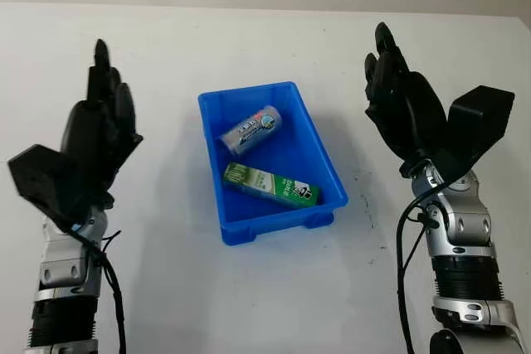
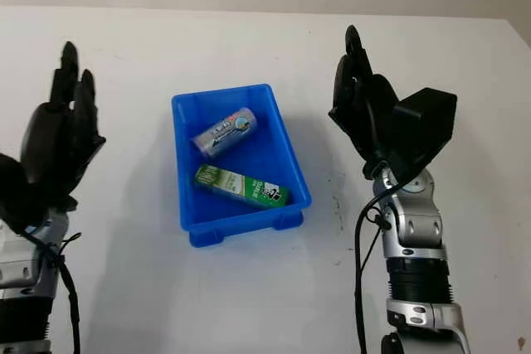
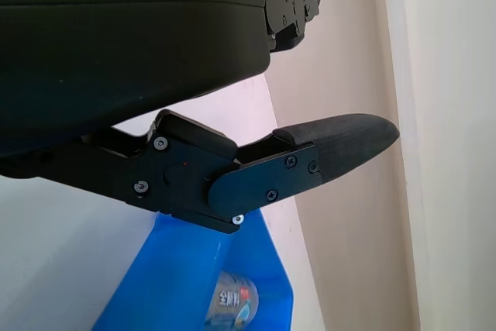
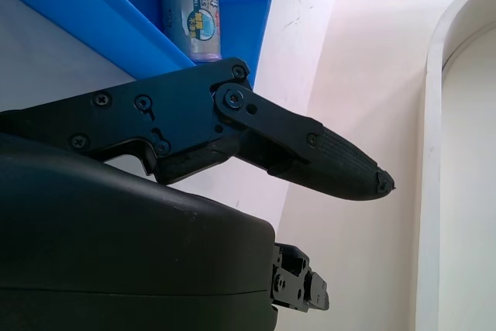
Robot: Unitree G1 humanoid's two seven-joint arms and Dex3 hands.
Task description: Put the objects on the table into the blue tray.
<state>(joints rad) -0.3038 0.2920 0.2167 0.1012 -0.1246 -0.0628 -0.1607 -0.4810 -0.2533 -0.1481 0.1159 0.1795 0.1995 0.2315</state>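
I see my left hand (image 1: 95, 134) and right hand (image 1: 406, 109) both open and holding nothing, raised on either side of the blue tray (image 1: 319, 151) on the white desk (image 1: 249, 39), with a silver can (image 1: 250, 129) and green box (image 1: 271, 185) lying inside it.

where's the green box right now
The green box lies inside the blue tray at mid-table, in its near half, just in front of the silver can.
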